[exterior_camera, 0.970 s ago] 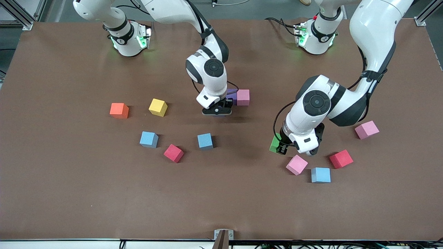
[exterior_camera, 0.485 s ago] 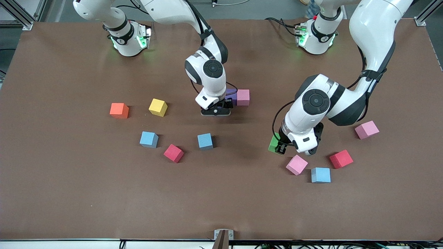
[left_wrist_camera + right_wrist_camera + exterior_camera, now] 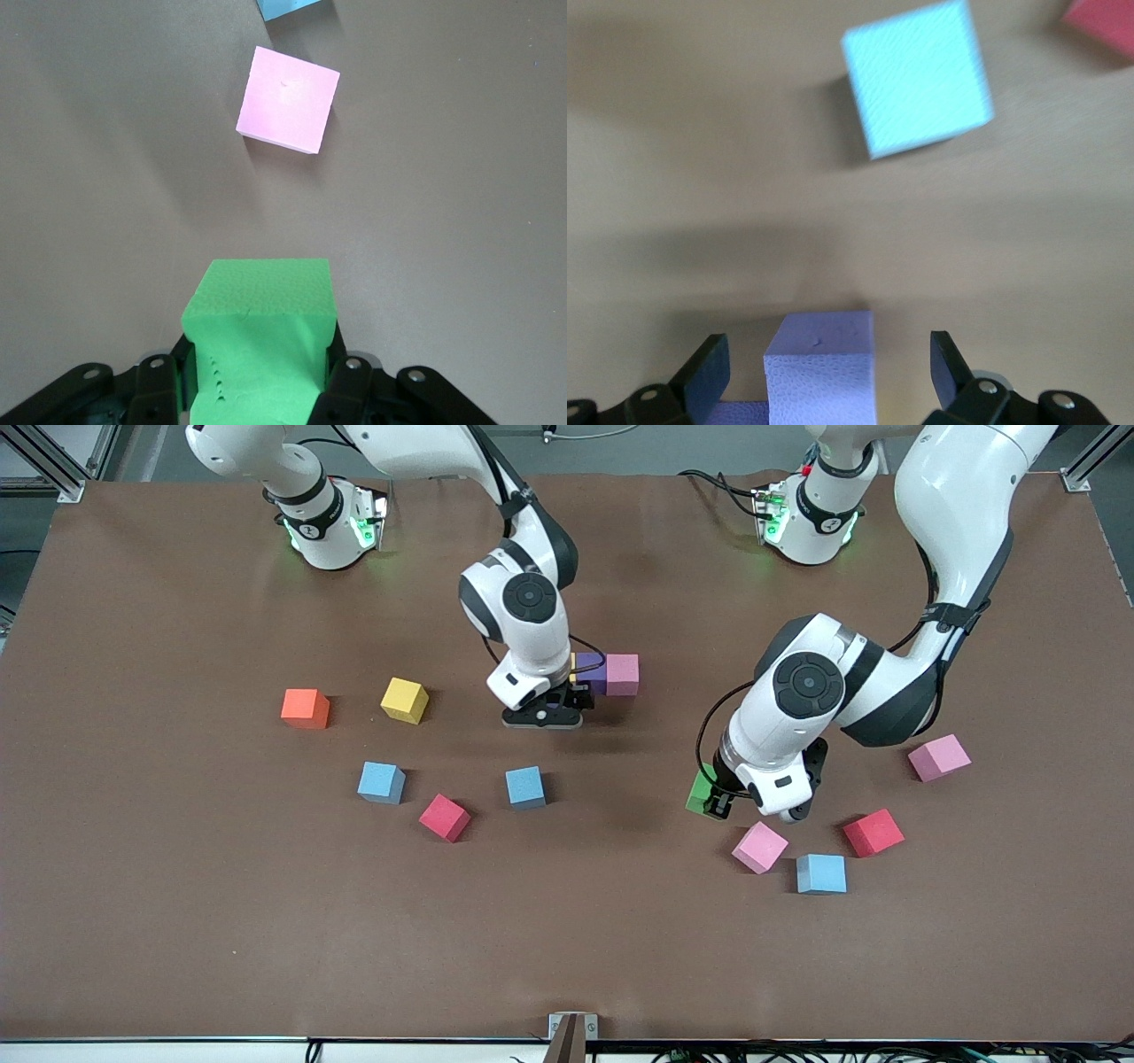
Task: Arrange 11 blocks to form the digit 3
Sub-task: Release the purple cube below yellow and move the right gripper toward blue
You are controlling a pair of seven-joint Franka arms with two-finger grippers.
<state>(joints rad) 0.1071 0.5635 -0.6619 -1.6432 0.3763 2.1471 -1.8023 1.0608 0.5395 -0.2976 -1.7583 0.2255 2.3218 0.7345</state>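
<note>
My right gripper (image 3: 542, 713) (image 3: 826, 359) is rising open above a purple block (image 3: 821, 367) that rests on the table. This block sits beside a second purple block (image 3: 591, 674), which touches a pink block (image 3: 622, 674). My left gripper (image 3: 722, 802) (image 3: 260, 354) is shut on the green block (image 3: 702, 790) (image 3: 257, 310), high over the table beside another pink block (image 3: 759, 847) (image 3: 288, 99). Loose on the table lie a yellow block (image 3: 405, 700), light blue blocks (image 3: 381, 782) (image 3: 525, 786) (image 3: 820, 872), red blocks (image 3: 444, 817) (image 3: 873, 832) and a third pink one (image 3: 939, 757).
An orange cube (image 3: 305, 708) sits beside the yellow block toward the right arm's end. The brown table (image 3: 567, 939) has bare room near the front camera. The arms' bases (image 3: 328, 522) (image 3: 811, 514) stand along the table's edge farthest from the camera.
My right gripper has opened, letting go of the purple block, and shifted slightly toward the right arm's end. The left gripper with the green block has barely moved.
</note>
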